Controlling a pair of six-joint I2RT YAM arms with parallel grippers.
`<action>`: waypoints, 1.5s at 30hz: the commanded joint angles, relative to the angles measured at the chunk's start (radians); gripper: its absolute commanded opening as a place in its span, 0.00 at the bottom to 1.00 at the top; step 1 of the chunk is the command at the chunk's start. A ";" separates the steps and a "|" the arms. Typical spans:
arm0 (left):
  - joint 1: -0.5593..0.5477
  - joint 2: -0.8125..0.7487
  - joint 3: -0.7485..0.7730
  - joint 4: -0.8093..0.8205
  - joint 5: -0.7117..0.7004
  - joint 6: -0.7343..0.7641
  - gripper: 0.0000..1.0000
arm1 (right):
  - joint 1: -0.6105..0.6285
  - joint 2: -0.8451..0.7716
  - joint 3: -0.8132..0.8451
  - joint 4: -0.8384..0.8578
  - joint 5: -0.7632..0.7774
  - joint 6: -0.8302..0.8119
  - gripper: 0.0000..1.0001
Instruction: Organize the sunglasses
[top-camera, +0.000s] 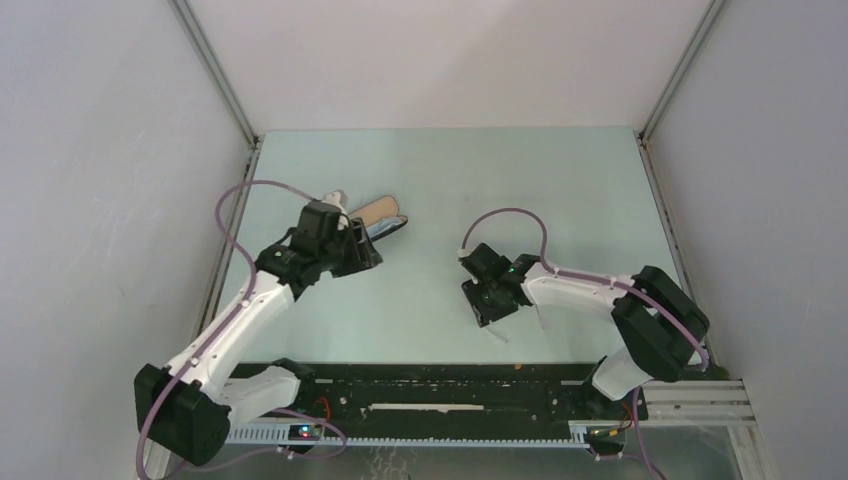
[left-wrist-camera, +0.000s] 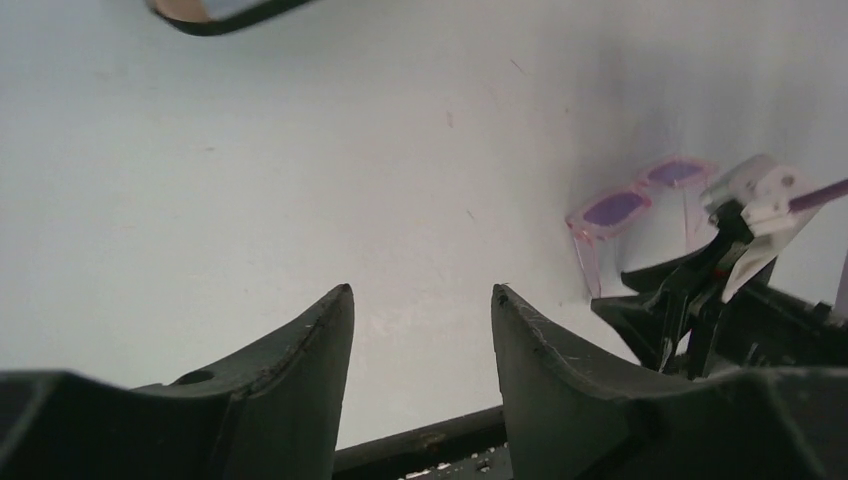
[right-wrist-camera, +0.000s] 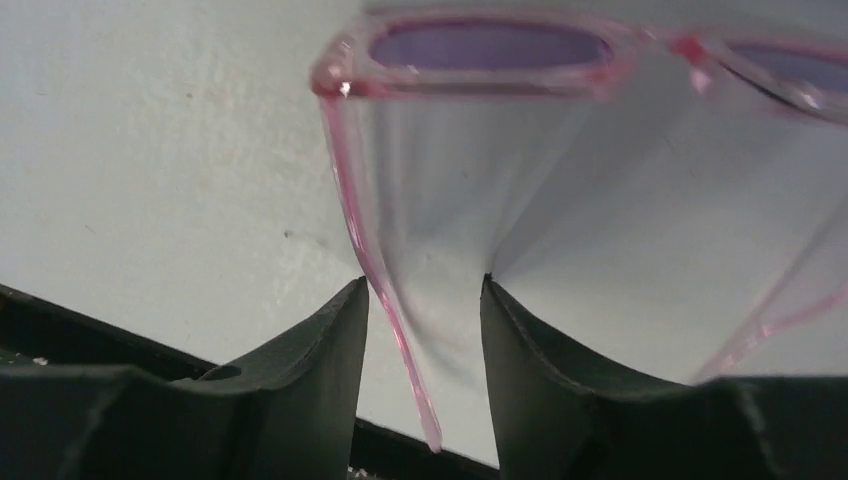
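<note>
One pale green bench (top-camera: 560, 200) carries everything here, and it is the biggest thing in view. Next come two arms: the left arm (top-camera: 240, 315) reaches toward ten o'clock of the bench's middle, and the right arm (top-camera: 590, 290) bends in toward five o'clock. There is one black case (top-camera: 383, 215), open with its tan lining showing, lying at ten o'clock just beside the left arm's wrist. There are two claws. The left claw (left-wrist-camera: 420, 300) is spread with only bare bench between its fingers, and the case's edge shows at its eleven o'clock. The right claw (right-wrist-camera: 425, 290) is also spread and pinches nothing. Smallest is the one pair of sunglasses (right-wrist-camera: 480, 50), pink-framed with purple-tinted lenses, resting on the bench with its arms unfolded (from above it is barely visible against the pale surface). In the right wrist view its front lies at twelve o'clock of the right claw, beyond the fingertips. One slim arm of the frame runs back through the gap, close along the left-hand finger (right-wrist-camera: 310, 370); whether they touch I cannot tell. The other arm passes outside at four o'clock. From the left wrist the sunglasses sit at two o'clock, well apart from the left claw.
</note>
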 joint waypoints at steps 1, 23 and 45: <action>-0.108 0.047 -0.001 0.067 0.009 -0.024 0.57 | 0.012 -0.148 -0.006 -0.020 0.096 0.119 0.55; -0.217 0.507 0.258 0.171 0.047 -0.007 0.56 | 0.075 -0.135 -0.139 0.114 0.153 0.425 0.00; -0.309 1.021 0.755 0.044 0.048 0.046 0.55 | -0.306 -0.537 -0.225 0.007 0.090 0.541 0.33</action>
